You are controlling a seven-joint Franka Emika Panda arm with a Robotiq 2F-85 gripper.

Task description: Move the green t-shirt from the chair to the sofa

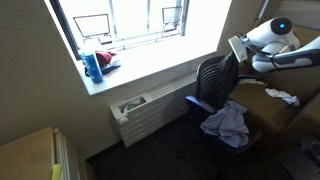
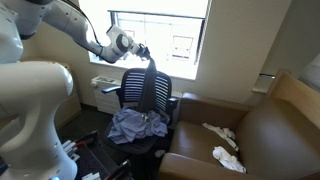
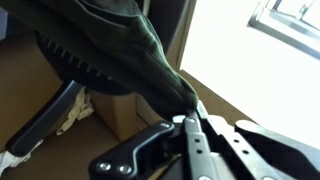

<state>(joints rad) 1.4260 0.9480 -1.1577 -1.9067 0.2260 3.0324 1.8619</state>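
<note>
Above chair (image 2: pixel 133 92), tool (image 3: pixel 190 122) pinches one green t-shirt (image 2: pixel 156 88); two white cloths (image 2: pixel 228 158) on sofa (image 2: pixel 272 135).

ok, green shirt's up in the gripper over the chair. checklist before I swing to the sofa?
1. Gripper shut on the dark green cotton t-shirt: ok.
2. T-shirt clear of the black mesh office chair: not ok, it hangs down across the backrest.
3. Crumpled grey clothes on the seat free of the t-shirt: cannot tell.
4. Bare spot on the brown leather sofa: ok, beside the white cloths.
</note>
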